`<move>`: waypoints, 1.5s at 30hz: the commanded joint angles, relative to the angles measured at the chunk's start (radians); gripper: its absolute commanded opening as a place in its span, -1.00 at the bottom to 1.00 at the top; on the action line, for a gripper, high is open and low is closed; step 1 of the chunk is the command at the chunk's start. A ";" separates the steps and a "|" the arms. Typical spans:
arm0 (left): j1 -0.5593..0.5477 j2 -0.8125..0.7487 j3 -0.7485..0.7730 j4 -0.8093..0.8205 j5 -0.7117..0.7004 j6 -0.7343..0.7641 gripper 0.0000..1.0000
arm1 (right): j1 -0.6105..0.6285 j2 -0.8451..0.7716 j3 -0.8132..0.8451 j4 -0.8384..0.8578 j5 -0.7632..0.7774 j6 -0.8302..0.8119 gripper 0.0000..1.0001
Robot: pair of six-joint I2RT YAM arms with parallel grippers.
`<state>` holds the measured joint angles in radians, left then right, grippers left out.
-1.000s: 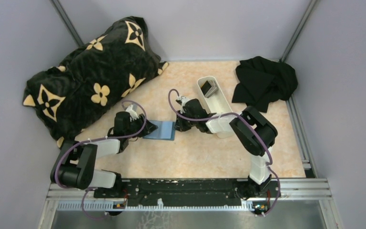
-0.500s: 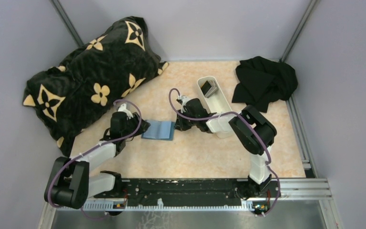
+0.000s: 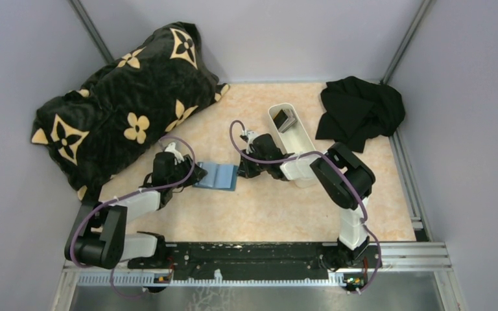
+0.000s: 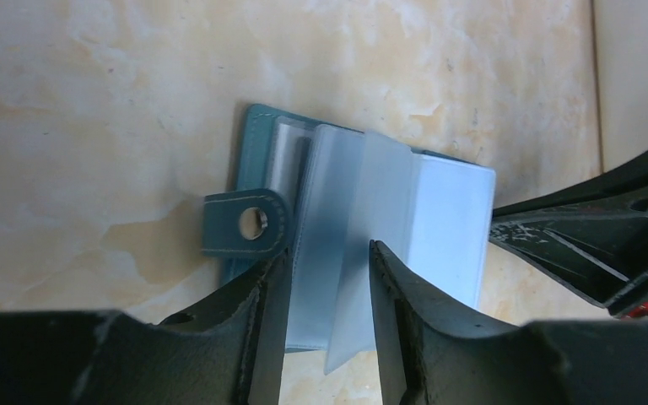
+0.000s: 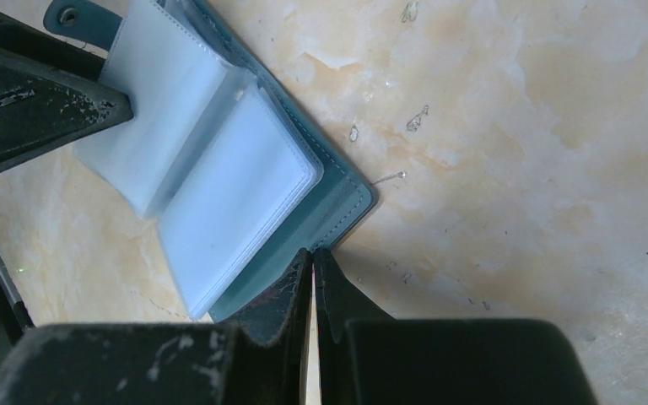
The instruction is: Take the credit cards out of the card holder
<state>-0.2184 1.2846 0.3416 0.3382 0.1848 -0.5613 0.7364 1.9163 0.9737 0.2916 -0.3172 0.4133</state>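
The teal-blue card holder (image 3: 217, 175) lies open on the marbled table between my two grippers. My left gripper (image 4: 327, 251) is open at its left end, fingers on either side of the pale clear sleeves (image 4: 363, 211), one leaf standing up between them. The snap tab (image 4: 249, 224) sticks out beside the left finger. My right gripper (image 5: 313, 251) is shut, its tips resting on the edge of the teal cover (image 5: 337, 198). No card shows in the sleeves (image 5: 219, 169). Dark grey credit cards (image 3: 284, 120) lie in the white tray.
The long white tray (image 3: 303, 137) stands behind the right arm. A black cushion with tan flowers (image 3: 123, 97) fills the back left, close to the left arm. A black cloth (image 3: 360, 110) lies at the back right. Grey walls enclose the table.
The left arm swung out a little and came back to the holder's left end. The sleeves have lifted slightly. The right gripper has stayed put.
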 commanded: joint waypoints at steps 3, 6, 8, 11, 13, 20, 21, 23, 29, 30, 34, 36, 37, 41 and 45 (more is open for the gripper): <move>-0.025 0.011 0.004 0.062 0.132 -0.049 -0.11 | 0.005 0.031 0.031 0.049 -0.039 0.013 -0.90; -0.041 0.012 0.015 0.075 0.161 -0.065 -0.12 | 0.005 0.036 0.031 0.050 -0.043 0.016 -0.90; -0.049 0.012 0.021 0.090 0.183 -0.079 -0.13 | 0.006 0.039 0.031 0.049 -0.043 0.016 -0.90; -0.070 0.023 0.030 0.112 0.202 -0.093 -0.13 | 0.005 0.043 0.030 0.052 -0.045 0.018 -0.90; -0.083 0.041 0.032 0.139 0.222 -0.105 -0.13 | 0.004 0.045 0.032 0.052 -0.047 0.020 -0.90; -0.157 0.117 0.043 0.265 0.282 -0.167 -0.13 | 0.005 0.056 0.036 0.052 -0.051 0.024 -0.90; -0.164 0.120 0.044 0.273 0.289 -0.169 -0.13 | 0.005 0.056 0.036 0.052 -0.051 0.023 -0.90; -0.170 0.120 0.048 0.271 0.284 -0.168 -0.13 | 0.006 0.056 0.037 0.051 -0.051 0.024 -0.90; -0.169 0.113 0.053 0.227 0.237 -0.121 -0.11 | 0.006 0.032 0.028 0.047 -0.040 0.021 -0.90; -0.168 0.111 0.053 0.226 0.233 -0.117 -0.11 | 0.006 0.020 0.024 0.047 -0.035 0.017 -0.90; -0.157 0.032 0.029 0.211 0.156 -0.106 -0.12 | 0.005 -0.012 0.032 0.018 -0.013 -0.007 -0.90; -0.155 -0.026 0.049 0.102 0.055 -0.067 -0.11 | 0.005 -0.010 0.036 0.015 -0.015 -0.007 -0.90; -0.153 -0.050 0.064 0.016 0.005 -0.047 -0.11 | 0.005 -0.006 0.038 0.016 -0.019 -0.007 -0.90; -0.131 -0.119 0.079 -0.124 -0.107 -0.001 -0.10 | 0.005 0.008 0.037 0.027 -0.029 0.001 -0.90; -0.114 -0.160 0.054 -0.197 -0.191 -0.005 -0.10 | 0.005 0.015 0.040 0.028 -0.031 0.002 -0.90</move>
<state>-0.3489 1.1599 0.4000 0.2836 0.1341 -0.6025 0.7368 1.9476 0.9840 0.3347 -0.3592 0.4305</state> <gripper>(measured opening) 0.452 0.050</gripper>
